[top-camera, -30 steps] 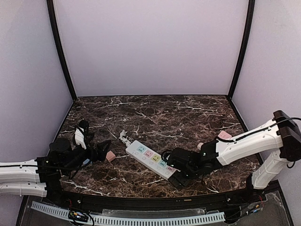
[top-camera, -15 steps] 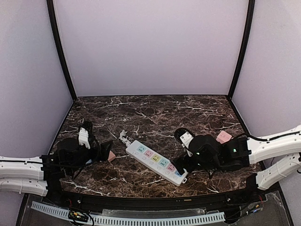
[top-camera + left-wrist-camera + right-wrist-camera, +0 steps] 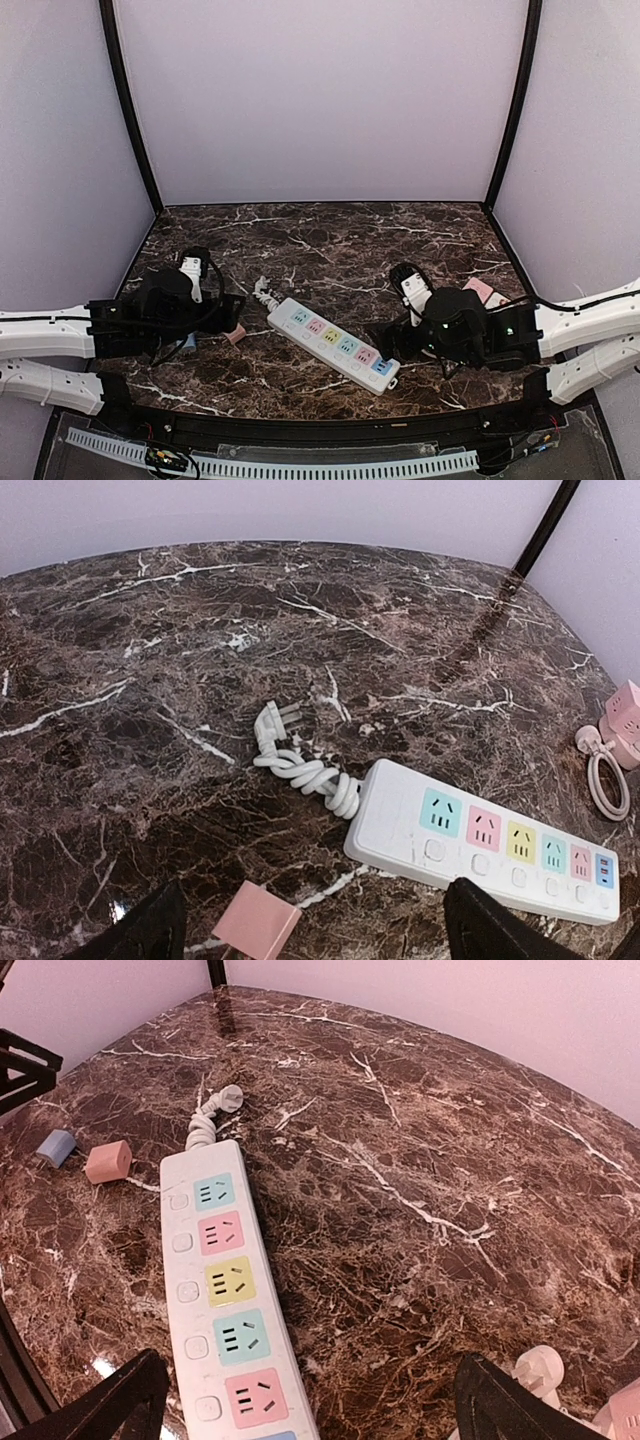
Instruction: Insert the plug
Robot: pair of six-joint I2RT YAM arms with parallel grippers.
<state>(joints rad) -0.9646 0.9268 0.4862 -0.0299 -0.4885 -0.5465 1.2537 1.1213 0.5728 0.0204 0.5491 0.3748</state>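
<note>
R gripper point(image 3: 392, 345) backed off pwr strip point(image 3: 335, 343), open.

power strip point(image 3: 222, 1290) end off-frame

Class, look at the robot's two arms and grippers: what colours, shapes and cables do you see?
The left arm and right arm have white tubular links with black joint housings. The left gripper and right gripper are black, with dark wedge-shaped fingers. Each wrist carries a small white block, and a thin black cable runs along the right arm.
</note>
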